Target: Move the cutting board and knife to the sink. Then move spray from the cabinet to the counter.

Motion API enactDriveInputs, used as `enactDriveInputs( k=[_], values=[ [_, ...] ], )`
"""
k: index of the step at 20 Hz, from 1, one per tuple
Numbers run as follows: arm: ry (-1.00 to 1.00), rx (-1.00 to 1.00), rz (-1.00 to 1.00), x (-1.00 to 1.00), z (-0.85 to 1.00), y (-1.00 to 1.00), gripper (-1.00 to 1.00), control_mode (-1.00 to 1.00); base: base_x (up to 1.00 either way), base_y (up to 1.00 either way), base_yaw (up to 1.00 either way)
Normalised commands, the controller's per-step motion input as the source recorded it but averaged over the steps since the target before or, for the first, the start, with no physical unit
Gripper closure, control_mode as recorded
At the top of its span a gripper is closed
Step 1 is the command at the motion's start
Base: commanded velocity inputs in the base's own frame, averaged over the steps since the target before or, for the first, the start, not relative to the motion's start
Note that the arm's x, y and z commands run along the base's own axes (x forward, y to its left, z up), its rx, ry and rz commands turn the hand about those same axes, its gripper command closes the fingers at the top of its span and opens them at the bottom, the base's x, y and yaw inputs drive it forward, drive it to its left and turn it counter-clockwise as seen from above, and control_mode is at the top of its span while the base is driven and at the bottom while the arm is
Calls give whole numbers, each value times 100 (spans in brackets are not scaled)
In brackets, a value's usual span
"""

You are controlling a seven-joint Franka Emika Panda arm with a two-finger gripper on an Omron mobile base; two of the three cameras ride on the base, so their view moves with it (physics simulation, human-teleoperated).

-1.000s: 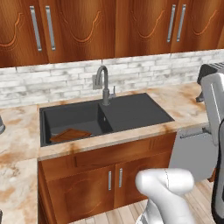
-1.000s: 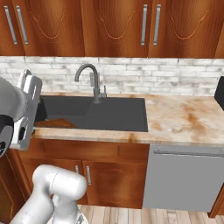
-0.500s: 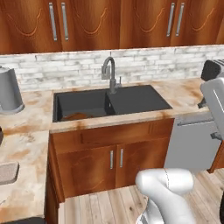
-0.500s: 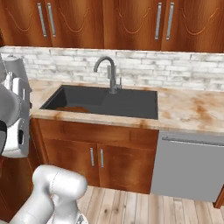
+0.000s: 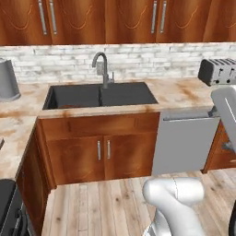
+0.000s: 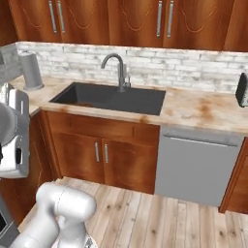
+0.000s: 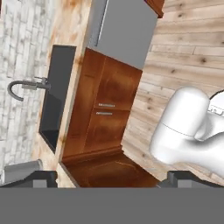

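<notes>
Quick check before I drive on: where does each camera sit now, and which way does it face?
Left base view: behind the arm, left side, facing the sink; arm at lower right.
Right base view: behind, right side, same sink and faucet; arm at lower left.
Hand view: rolled sideways, looking down at sink, lower doors, floor; open gripper at the bottom.
All share the sink.

Sink (image 5: 99,95) farther off (base retreat)

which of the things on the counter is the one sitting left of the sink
The grey paper towel roll stands on the counter left of the sink; the dark slotted toaster sits far right.
</notes>
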Motion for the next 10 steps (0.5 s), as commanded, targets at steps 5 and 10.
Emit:
enactDriveInputs(
  k=[5,10],
  values=[
    [0,0,0,0,0,0,-100,100,-30,-80,71],
    [0,0,0,0,0,0,-100,100,0,-25,93]
  ],
)
